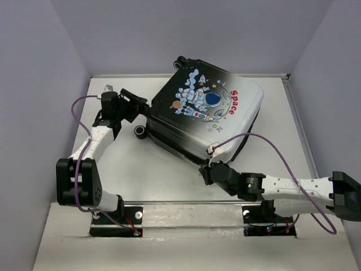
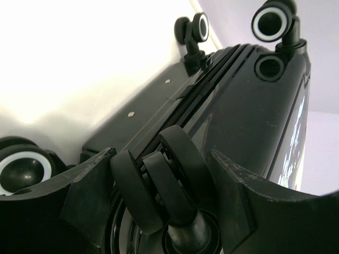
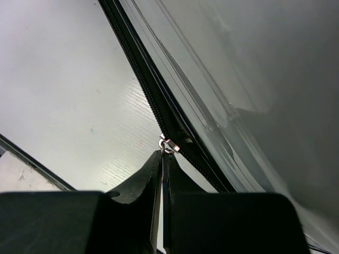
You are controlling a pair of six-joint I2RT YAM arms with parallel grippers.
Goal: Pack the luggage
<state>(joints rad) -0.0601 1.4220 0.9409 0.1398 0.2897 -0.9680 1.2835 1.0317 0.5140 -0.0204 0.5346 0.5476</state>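
Observation:
The luggage lies shut and flat on the white table, astronaut print up, wheels toward the back left. My left gripper is at its left wheel end. In the left wrist view its fingers clamp a black double wheel from both sides. My right gripper is at the luggage's near corner. In the right wrist view it is shut on the small metal zipper pull of the black zip track, below the glossy shell.
Three more wheels show in the left wrist view. Grey walls enclose the table on the left, back and right. Purple cables loop over both arms.

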